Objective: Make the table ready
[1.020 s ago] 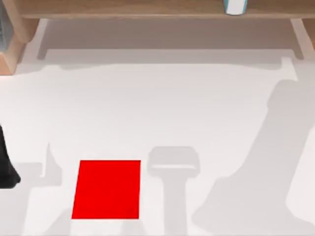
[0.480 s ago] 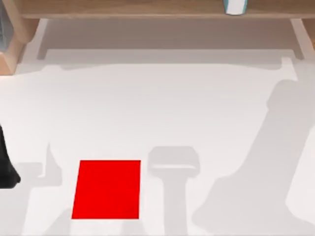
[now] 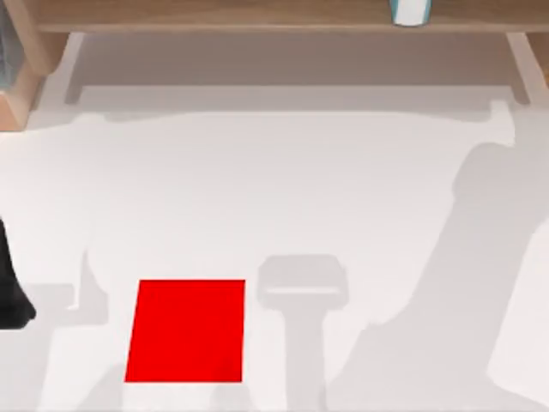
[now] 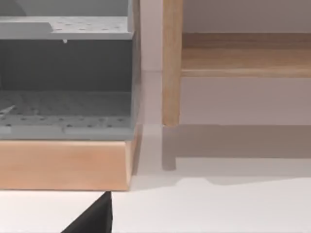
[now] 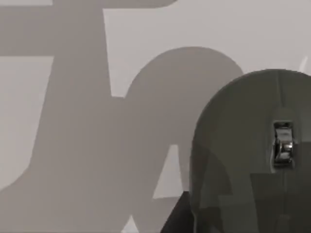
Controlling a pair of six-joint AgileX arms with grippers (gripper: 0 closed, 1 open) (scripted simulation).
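The white table (image 3: 274,197) spreads across the top view, with a red rectangular mat (image 3: 184,330) lying flat near its front left. A black part of my left arm (image 3: 10,292) sits at the table's left edge, and a dark piece of my left gripper (image 4: 92,221) shows in the left wrist view. In the right wrist view a grey computer mouse (image 5: 243,155) with a metal scroll wheel (image 5: 283,144) is held up off the table (image 5: 73,121) by my right gripper (image 5: 177,216).
A light-brown wooden shelf (image 3: 240,15) runs along the back, with a white and blue cup (image 3: 410,10) on it. At the back left a grey perforated rack (image 4: 63,77) stands on a wooden base (image 4: 63,165) beside the shelf's post (image 4: 171,63).
The right arm's shadow on the table's right side has shifted and grown wider. The red mat and my left arm have stayed put.
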